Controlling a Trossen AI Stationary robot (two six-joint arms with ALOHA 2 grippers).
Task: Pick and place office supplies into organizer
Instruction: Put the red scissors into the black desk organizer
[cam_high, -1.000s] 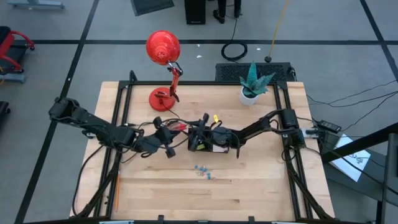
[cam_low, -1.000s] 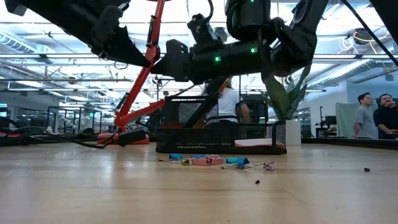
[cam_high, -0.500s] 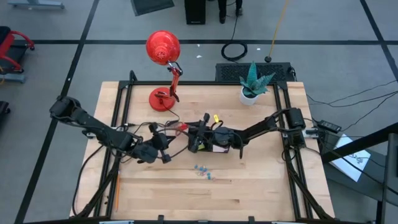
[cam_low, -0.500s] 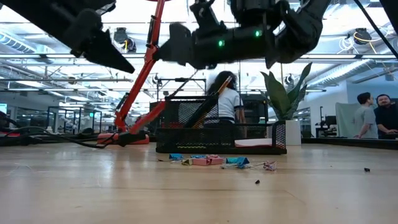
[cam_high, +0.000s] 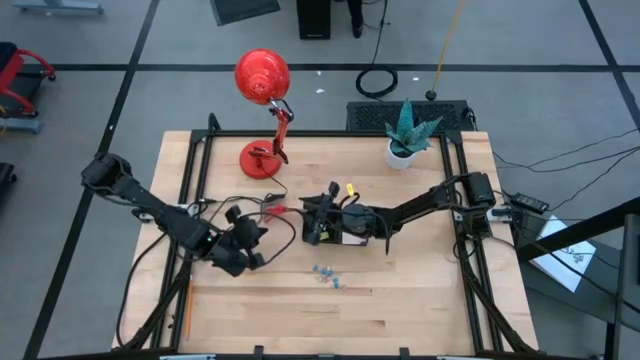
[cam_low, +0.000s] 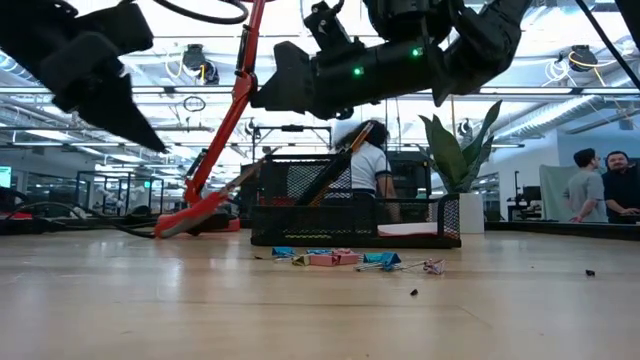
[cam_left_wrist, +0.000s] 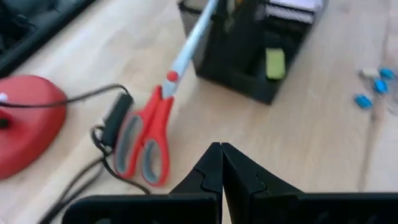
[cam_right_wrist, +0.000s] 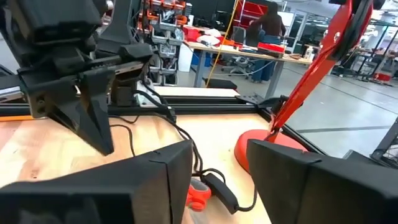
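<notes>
Left wrist view gives me what the high view hides: red-handled scissors (cam_left_wrist: 146, 140) leaning on the organizer, left hand (cam_left_wrist: 221, 149) pinched together, empty. Right hand (cam_right_wrist: 217, 163): fingers apart.

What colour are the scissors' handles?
Red, with grey inside the loops; the scissors show best in the left wrist view.

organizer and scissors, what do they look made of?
Organizer: black wire mesh, likely metal; you can see through its perforated walls in the low view. Scissors: red glossy handles with grey inner lining, probably plastic; blades pale and smooth, look like bare metal, though blurred.
</notes>
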